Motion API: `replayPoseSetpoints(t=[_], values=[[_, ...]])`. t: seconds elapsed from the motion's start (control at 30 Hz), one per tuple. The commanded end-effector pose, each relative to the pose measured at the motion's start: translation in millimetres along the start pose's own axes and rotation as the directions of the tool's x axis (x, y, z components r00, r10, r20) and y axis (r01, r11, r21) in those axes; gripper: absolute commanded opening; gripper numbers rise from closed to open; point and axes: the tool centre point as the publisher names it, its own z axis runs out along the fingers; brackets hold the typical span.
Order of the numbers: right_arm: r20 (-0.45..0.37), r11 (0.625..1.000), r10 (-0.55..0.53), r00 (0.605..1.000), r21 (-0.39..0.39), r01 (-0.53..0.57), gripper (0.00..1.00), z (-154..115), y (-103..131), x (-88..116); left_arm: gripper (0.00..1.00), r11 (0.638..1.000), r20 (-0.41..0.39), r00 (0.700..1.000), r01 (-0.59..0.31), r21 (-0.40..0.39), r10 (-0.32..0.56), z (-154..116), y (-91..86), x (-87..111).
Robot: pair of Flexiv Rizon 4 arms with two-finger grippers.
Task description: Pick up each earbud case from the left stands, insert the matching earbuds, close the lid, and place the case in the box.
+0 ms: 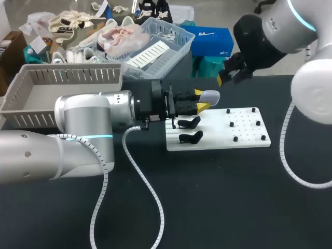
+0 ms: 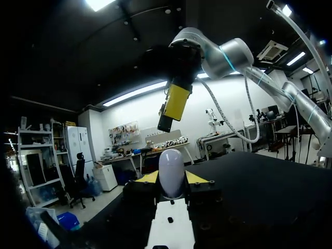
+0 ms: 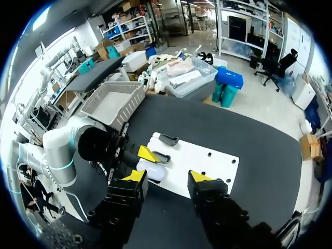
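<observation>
Black table (image 1: 218, 197), with a white board (image 1: 244, 132) lying at mid-right. The left gripper (image 1: 201, 99) comes in from the left, level over the board's far-left corner. Its two yellow tips pinch a white earbud case (image 1: 210, 96) from both sides. The case is off the board and clear of the stands. The lid looks down, with no gap visible in the left wrist view.

Two black stands (image 1: 190, 123) sit on the left part of the board, just near of the held case, and both look bare. I cannot tell if another stand is hidden under the gripper. Small black pegs (image 1: 232, 124) dot the right part of the board. No earbuds are recognisable on them at this size.

The right gripper (image 1: 231, 77) hangs above the table's far edge, right of the case and apart from it. Its fingers are spread and nothing is between them.

The grey slatted box (image 1: 67, 75) stands at the far left, and no case shows inside it.

Progress: early, by my judgement. The pickup of this case is done. What is left is opening the lid if needed, inserting the earbuds, closing the lid and dropping the case in the box. After that come any further cases, though none shows on the board. The empty right claw looks like the one for the earbud work.
</observation>
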Motion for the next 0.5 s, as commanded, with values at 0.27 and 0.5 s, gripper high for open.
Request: replayPoseSetpoints(t=[0.27,0.5], values=[[0.033,0.995,0.091,0.995,0.046,-0.093,0.48,-5.0,-16.0,41.4,0.0,1.0,-0.009,1.0,0.0,-0.029,-0.001,-18.1,7.7,-3.0],[0.025,0.988,0.146,0.989,0.054,-0.147,0.47,-2.1,-25.7,55.2,0.0,0.998,-0.044,0.999,-0.003,-0.068,0.0,-43.0,18.2,-3.4]])
